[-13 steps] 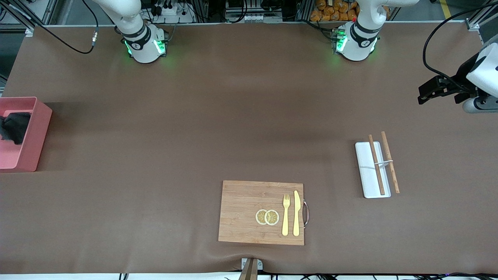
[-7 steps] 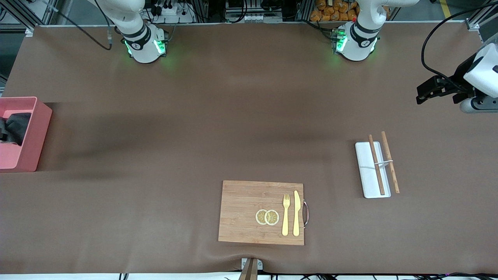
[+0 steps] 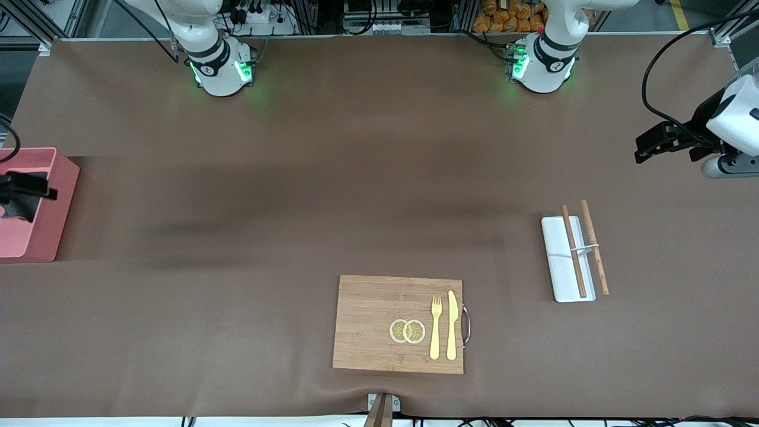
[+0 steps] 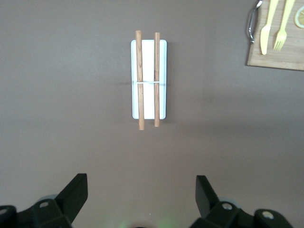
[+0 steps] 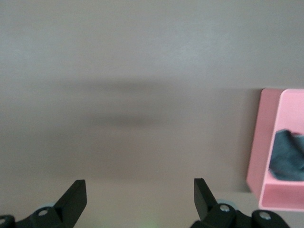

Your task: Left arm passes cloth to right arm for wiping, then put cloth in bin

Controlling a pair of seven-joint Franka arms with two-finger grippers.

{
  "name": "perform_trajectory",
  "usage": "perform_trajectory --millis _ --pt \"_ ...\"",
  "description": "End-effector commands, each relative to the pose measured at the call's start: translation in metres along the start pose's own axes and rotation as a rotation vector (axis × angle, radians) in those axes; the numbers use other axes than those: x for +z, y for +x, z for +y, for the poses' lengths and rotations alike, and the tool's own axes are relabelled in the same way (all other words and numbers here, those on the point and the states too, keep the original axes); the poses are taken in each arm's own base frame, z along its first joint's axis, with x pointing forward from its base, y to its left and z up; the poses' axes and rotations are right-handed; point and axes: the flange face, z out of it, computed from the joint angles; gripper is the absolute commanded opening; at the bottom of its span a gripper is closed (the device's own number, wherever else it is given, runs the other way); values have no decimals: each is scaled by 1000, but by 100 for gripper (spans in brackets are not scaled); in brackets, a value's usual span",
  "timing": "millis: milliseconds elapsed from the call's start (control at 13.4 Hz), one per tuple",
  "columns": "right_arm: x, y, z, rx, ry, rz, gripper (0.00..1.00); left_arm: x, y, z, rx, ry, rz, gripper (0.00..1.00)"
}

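Now | cloth (image 5: 287,161): dark grey, crumpled | in pink bin (image 5: 266,142)

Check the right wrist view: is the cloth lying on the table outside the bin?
No, the cloth lies inside the bin, with nothing between the fingers of the open right hand.

Both arms are showing glossy white shells with black joint rings, and their round bases are glowing green. The left arm (image 3: 732,121) is wearing a white boxy wrist block, a black tool (image 3: 643,148) and a looping black cable. The right tool (image 5: 140,197) is showing black, wedge-shaped fingers.
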Motion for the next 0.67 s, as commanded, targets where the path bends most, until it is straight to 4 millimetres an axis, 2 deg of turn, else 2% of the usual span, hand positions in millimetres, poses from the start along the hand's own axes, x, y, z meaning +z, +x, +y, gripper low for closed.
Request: perform_trajectory --millis 0,149,373,597 --pt "-14 -65 -47 76 21 23 100 -7 -18 -4 -37 20 25 100" --pt "-33 -88 -68 96 18 54 100 -10 -20 -7 -39 31 31 100" --pt "-47 -91 -69 200 30 85 100 -15 -20 -12 -31 28 38 100" --pt "-64 -94 -70 197 27 96 100 -15 -18 -10 -31 32 36 100"
